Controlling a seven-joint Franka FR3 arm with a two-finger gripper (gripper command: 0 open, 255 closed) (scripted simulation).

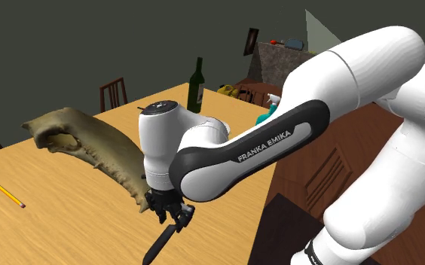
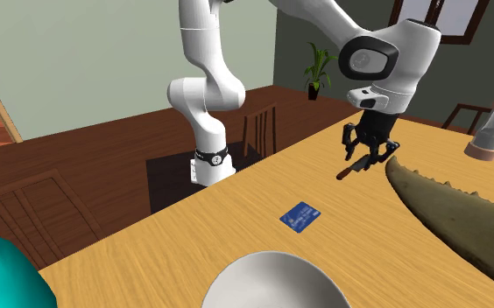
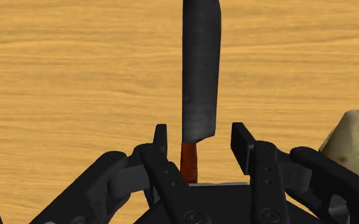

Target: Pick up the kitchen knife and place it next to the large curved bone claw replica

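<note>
The wooden tabletop point(image 1: 68, 218) carries everything here. The one white arm point(image 1: 271, 143) bends over it and reaches down to its near edge in the shoulder view.

The big olive-brown claw point(image 1: 102, 147) lies flat. It curves from a hollowed root down to a point, and that point ends just beside the hand point(image 1: 170, 216). In the shoulder view the body of the claw sits at about 10 o'clock from the hand. In the second exterior view it sits at about 4 o'clock.

The knife point(image 1: 160, 245) seems to rest on the tabletop right under the hand. Its long axis runs out from the hand toward 7 o'clock in the shoulder view and toward 8 o'clock in the second exterior view. That line leads away from the claw's point, not along it.

In the wrist view the dark blade point(image 3: 200, 70) stretches straight ahead of the hand. The reddish handle point(image 3: 189, 162) lies between the two fingers point(image 3: 161, 143).

The hand is released. Bare wood shows on each side of the handle, so the fingers flank it without gripping.

The handle is centred in the gap and lies crosswise to it. Going by that, a straight squeeze should catch the handle with no turning of the wrist. The knife is already near the claw's point, so any carry would likely be short, toward the claw's flank.
</note>
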